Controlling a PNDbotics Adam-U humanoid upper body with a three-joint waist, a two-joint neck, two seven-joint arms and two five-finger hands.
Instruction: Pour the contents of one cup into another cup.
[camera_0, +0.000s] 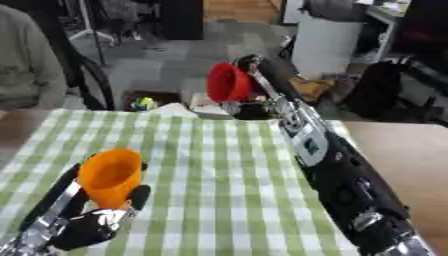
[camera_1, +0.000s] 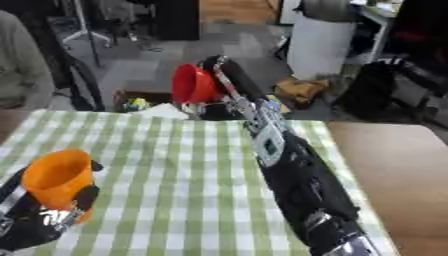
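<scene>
The left robot hand (camera_0: 92, 220) sits at the near left of the worktop (camera_0: 219, 200), its fingers curled round the lower part of an orange cup (camera_0: 109, 176), which stands up out of its grasp with the open mouth tipped a little toward the camera; what lies inside cannot be made out. Far off to the right of that robot hand and well beyond it, past the far edge of the green checked cloth (camera_0: 210, 165), the right arm reaches out long and straight, and the right robot hand (camera_0: 254, 75) is clamped on a red cup (camera_0: 229, 82), holding it raised above the worktop's far side with its mouth turned sideways toward the left. The two cups are well apart, so the work appears to be at the stage where both are in hand and pouring has not yet begun over a receiving cup. The next move probably calls for drawing the red cup back and down until its rim hangs just above the orange cup's mouth, the orange cup kept upright, before tipping any further.
</scene>
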